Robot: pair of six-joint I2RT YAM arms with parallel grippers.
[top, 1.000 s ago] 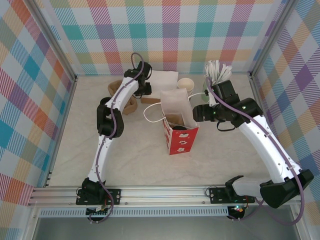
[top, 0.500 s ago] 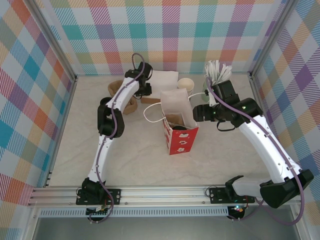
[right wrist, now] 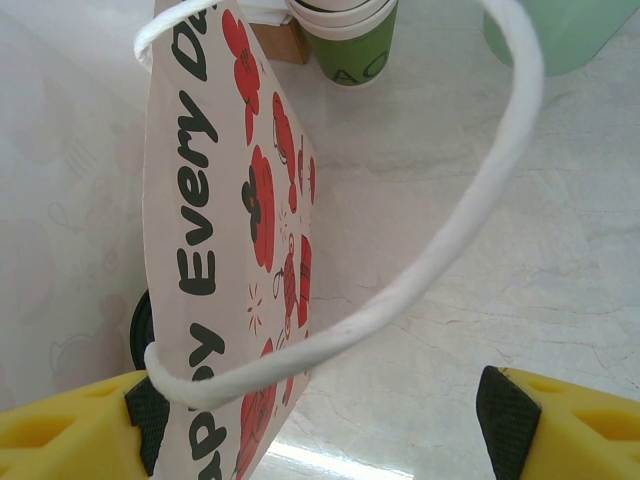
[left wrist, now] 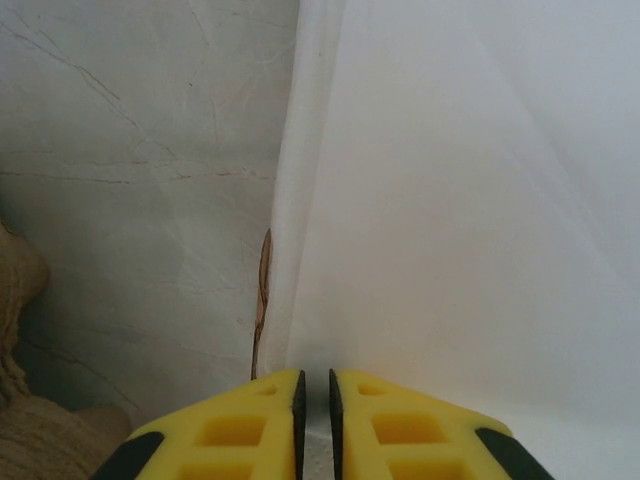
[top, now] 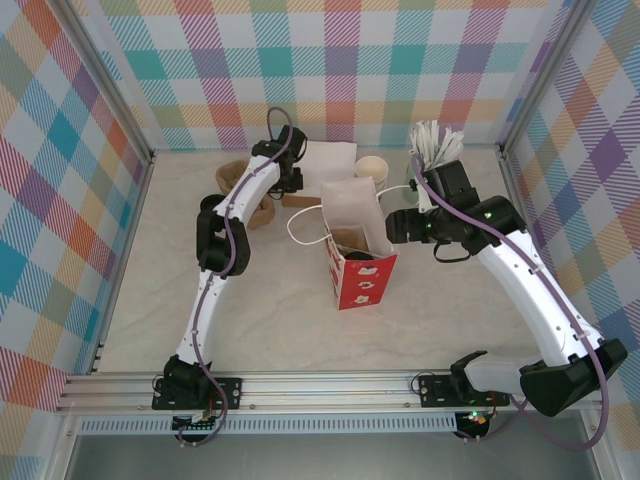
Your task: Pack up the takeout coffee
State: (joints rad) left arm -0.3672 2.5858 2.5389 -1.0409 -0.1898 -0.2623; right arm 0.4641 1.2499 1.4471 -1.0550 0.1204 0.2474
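Observation:
The takeout coffee is in the paper bag, its dark lid showing. Dark green cups (right wrist: 346, 50) with cream rims stand nested at the back (top: 373, 168). The red-and-white paper bag (top: 360, 272) stands open mid-table. My right gripper (right wrist: 320, 400) is open beside the bag (right wrist: 200, 200), and the bag's white cord handle (right wrist: 480, 200) loops between its fingers. The gripper itself holds nothing (top: 393, 226). My left gripper (left wrist: 315, 385) is at the back (top: 291, 178), shut on the edge of a white napkin (left wrist: 470, 200), which shows as a stack (top: 332, 157).
A pale-green holder (right wrist: 560, 30) of white sticks (top: 434, 140) stands right of the cups. A brown fibrous carrier (top: 243, 190) lies left of the left gripper, with a brown box (top: 298, 200) near it. Checked walls close in the back and both sides.
The left jaws have closed onto the napkin. Neither arm has visibly shifted, and the right gripper stays open at the bag.

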